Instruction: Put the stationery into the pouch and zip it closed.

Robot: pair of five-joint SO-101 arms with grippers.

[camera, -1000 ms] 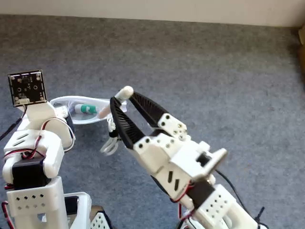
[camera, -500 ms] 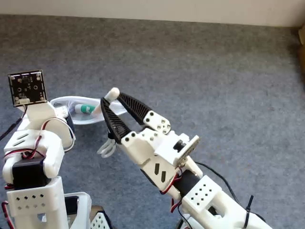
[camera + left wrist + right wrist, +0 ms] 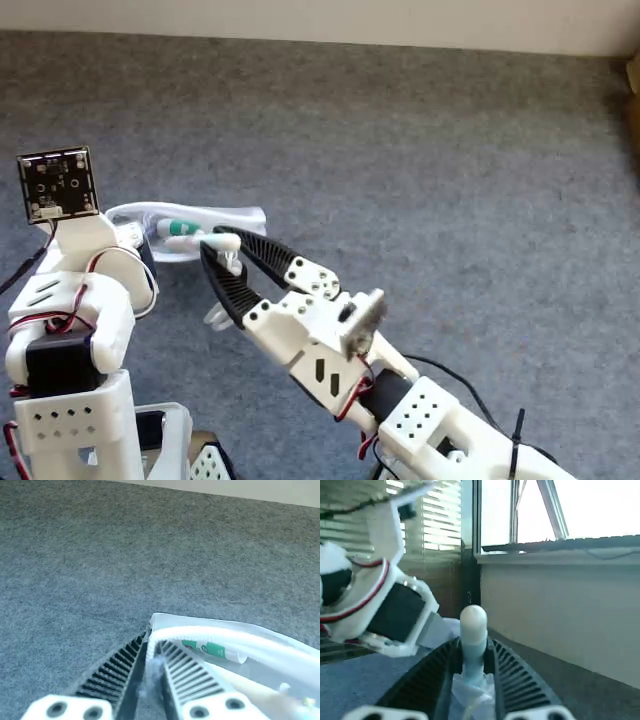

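At left of centre in the high view, the pouch (image 3: 238, 217) is held up over the grey counter (image 3: 450, 150). It is a clear, thin-walled bag with a white rim, and a green-labelled tube (image 3: 180, 228) is already inside it.

Left gripper (image 3: 149, 641): fingers clenched on the corner of the pouch rim, with the film pinched flat between the ribbed faces.

Right gripper (image 3: 472, 645): fingers clamped on a white stick (image 3: 472, 622). Its rounded end projects past the fingertips. In the high view the stick sits low at the pouch, just beside the green-labelled tube. Whether its end has entered the mouth cannot be determined.

Handling assessment, pouch:
- It is judged light, limp and slippery.
- The walls offer no stiffness and would likely sag shut or slide if left unsupported.
- The rim band appears to be the firmest part and is the proper place to take hold, as the left fingers do now.
- The zip pull cannot be made out.

Handling assessment, stick:
- It is judged light, rigid and smooth.
- Its round section may roll or pivot between the fingers.
- The hold close to one end leaves the remaining length free to swing.
- A grip nearer mid-length would likely be steadier.
- Fragility appears low for both items.
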